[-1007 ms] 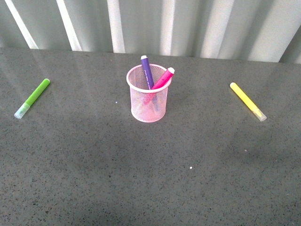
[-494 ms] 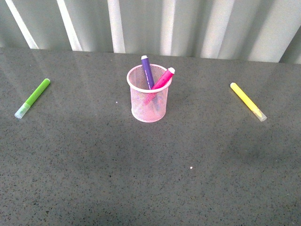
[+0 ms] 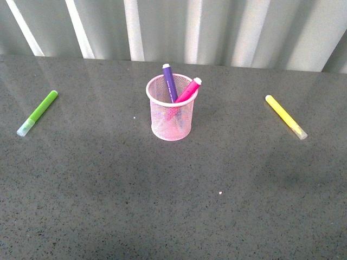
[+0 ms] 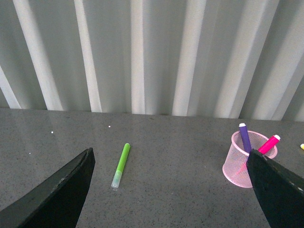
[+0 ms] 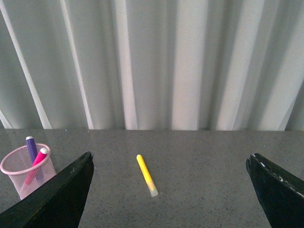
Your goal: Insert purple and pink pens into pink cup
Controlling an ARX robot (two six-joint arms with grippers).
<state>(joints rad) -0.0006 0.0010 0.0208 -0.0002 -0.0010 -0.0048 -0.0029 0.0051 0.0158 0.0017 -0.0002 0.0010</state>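
Observation:
The pink cup (image 3: 172, 116) stands upright in the middle of the grey table. The purple pen (image 3: 169, 82) and the pink pen (image 3: 188, 90) stand inside it, leaning apart, tops above the rim. The cup also shows in the left wrist view (image 4: 237, 164) with the purple pen (image 4: 245, 137) and pink pen (image 4: 270, 143), and in the right wrist view (image 5: 23, 173). My left gripper (image 4: 171, 190) is open and empty, pulled back from the cup. My right gripper (image 5: 171, 190) is open and empty. Neither arm shows in the front view.
A lime-green marker (image 3: 38, 112) lies on the table far left of the cup; it also shows in the left wrist view (image 4: 120, 165). A yellow marker (image 3: 285, 116) lies at the right, also in the right wrist view (image 5: 146, 175). A corrugated wall (image 3: 173, 27) runs behind the table.

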